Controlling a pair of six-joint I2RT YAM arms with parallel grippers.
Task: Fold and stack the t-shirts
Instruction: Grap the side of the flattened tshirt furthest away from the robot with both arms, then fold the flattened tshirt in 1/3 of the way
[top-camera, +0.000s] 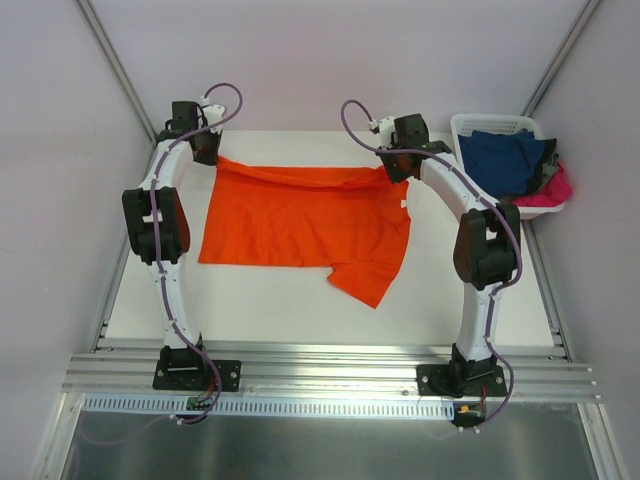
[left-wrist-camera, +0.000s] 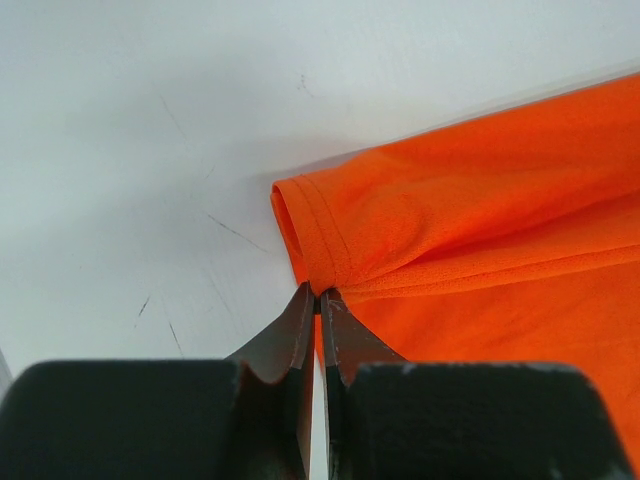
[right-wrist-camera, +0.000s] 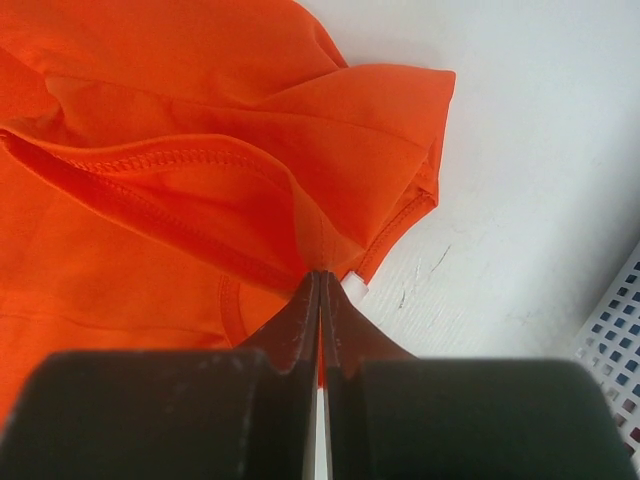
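White tabletop (top-camera: 260, 300) fills the middle of the overhead view, closed in by pale walls, with a metal rail (top-camera: 330, 362) along its near edge where the two arms are bolted. An orange t-shirt (top-camera: 300, 220) lies spread across the table, mostly flat. Its far edge is bunched into a ridge that runs between the two grippers, and one sleeve juts out toward the near right.

The left gripper (top-camera: 210, 152) is at the shirt's far left corner. The left wrist view shows its jaws pressed together on the orange cloth, pinching it just beside a hemmed opening that curls into a rounded loop on the table. Behind that pinch the cloth runs off to the right in long soft folds.

The right gripper (top-camera: 398, 170) is at the shirt's far right corner. In the right wrist view its jaws are likewise clamped on a fold of the orange shirt, with a stitched seam curving off to the left and a small white tag (right-wrist-camera: 355, 286) showing right beside the tips.

A white basket (top-camera: 470, 125) stands at the table's far right corner, well apart from the orange shirt. A navy t-shirt (top-camera: 505, 160) is heaped in it and spills over the rim. A pink t-shirt (top-camera: 556, 190) shows beneath it on the near right side.
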